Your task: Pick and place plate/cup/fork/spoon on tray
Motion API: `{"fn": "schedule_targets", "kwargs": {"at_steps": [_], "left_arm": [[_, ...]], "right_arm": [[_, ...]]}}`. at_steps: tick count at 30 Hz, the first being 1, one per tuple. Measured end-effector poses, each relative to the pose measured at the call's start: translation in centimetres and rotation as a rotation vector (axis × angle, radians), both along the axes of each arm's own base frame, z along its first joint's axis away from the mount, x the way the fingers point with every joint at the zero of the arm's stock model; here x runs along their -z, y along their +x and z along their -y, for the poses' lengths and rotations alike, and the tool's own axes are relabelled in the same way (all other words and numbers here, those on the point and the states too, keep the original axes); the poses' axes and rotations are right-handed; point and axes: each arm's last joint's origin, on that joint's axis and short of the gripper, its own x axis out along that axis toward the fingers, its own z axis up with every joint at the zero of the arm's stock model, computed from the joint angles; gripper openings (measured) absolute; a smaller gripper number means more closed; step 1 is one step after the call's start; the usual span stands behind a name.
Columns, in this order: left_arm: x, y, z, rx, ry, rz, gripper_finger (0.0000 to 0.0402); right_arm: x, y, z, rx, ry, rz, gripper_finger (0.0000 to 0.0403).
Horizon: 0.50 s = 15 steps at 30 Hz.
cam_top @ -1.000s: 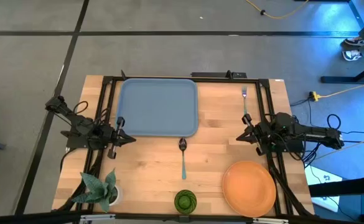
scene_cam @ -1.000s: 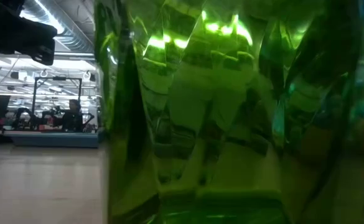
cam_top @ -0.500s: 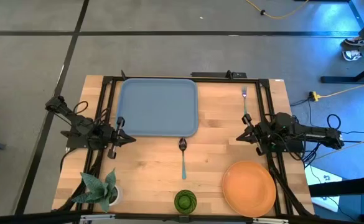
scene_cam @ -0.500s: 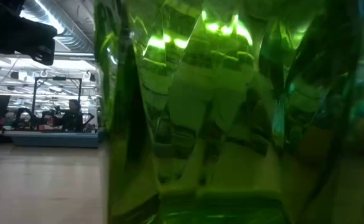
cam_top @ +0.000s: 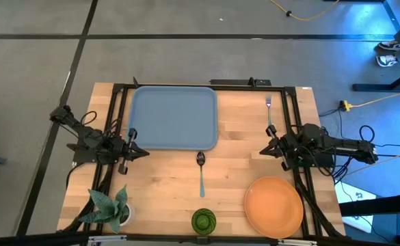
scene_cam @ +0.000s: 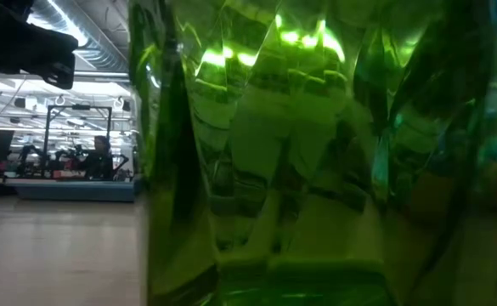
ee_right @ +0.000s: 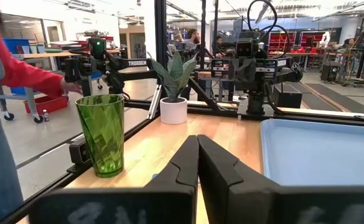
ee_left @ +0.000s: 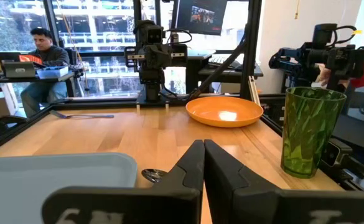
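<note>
The blue-grey tray (cam_top: 174,117) lies at the table's far left-centre. The spoon (cam_top: 201,172) lies just near of the tray, bowl toward it. The fork (cam_top: 269,111) lies at the far right. The orange plate (cam_top: 274,206) lies flat at the near right. The green cup (cam_top: 203,220) stands upright at the near edge and fills the low view (scene_cam: 316,153). My left gripper (cam_top: 143,153) is shut and empty at the table's left side. My right gripper (cam_top: 262,151) is shut and empty at the right side.
A leafy plant in a white pot (cam_top: 109,208) stands at the near left corner. A black frame (cam_top: 206,85) runs along the table's edges. A person in a red sleeve (ee_right: 20,74) stands beyond the table's near side.
</note>
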Motion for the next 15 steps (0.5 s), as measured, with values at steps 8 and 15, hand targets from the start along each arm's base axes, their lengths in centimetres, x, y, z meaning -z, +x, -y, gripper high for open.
{"fn": "schedule_targets", "kwargs": {"at_steps": [8, 15], "left_arm": [[0.01, 0.0, 0.0, 0.0, 0.0, 0.0, 0.0], [0.0, 0.01, -0.11, -0.039, 0.018, 0.001, 0.0]], "right_arm": [[-0.02, 0.0, 0.0, -0.001, 0.0, 0.002, 0.0012], [-0.08, 0.0, 0.0, -0.002, 0.025, -0.001, 0.0012]]}}
